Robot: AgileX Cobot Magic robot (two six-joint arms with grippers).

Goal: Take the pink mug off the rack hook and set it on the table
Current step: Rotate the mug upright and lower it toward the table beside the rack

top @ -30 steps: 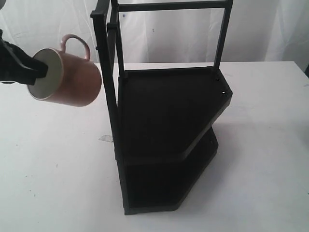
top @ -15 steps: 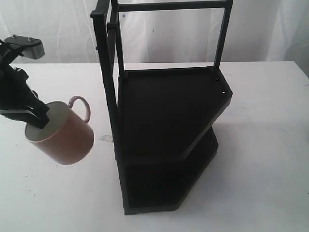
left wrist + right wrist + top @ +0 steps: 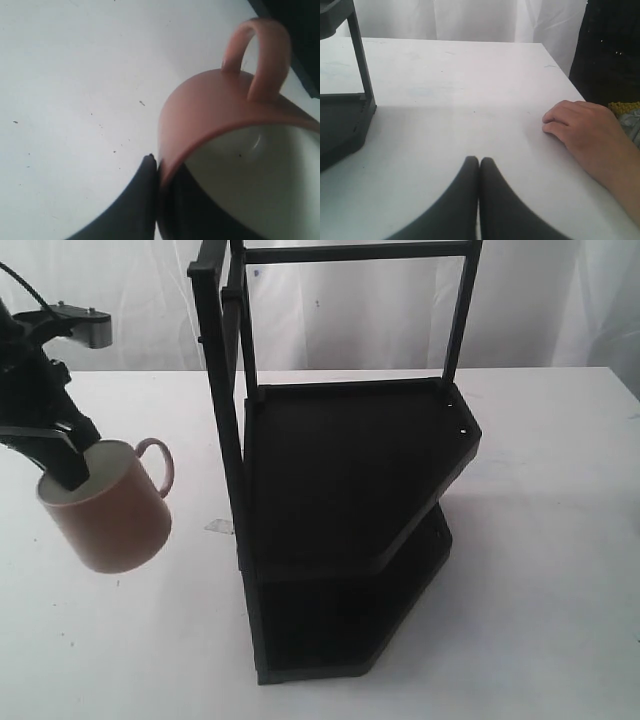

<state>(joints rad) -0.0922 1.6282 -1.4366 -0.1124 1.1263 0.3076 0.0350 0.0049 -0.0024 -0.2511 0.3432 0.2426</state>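
Note:
The pink mug [image 3: 110, 508] hangs nearly upright over the white table [image 3: 120, 640], left of the black rack [image 3: 350, 500], its handle [image 3: 158, 465] turned toward the rack. My left gripper [image 3: 68, 462] is shut on the mug's rim, one finger inside the cream interior and one outside. In the left wrist view the mug [image 3: 210, 107] fills much of the right half of the frame and the gripper [image 3: 159, 167] pinches its wall. Whether its base touches the table is unclear. The rack's top bar [image 3: 355, 252] carries no mug; I cannot make out the hook. My right gripper [image 3: 479, 162] is shut and empty above the table.
A person's hand [image 3: 585, 132] rests on the table near its right edge, close to my right gripper. The rack's corner post [image 3: 360, 55] stands to one side in the right wrist view. White curtains hang behind the table.
My left gripper has carried the mug down from beside the rack's top and tipped it from lying sideways to nearly upright, low over the table.

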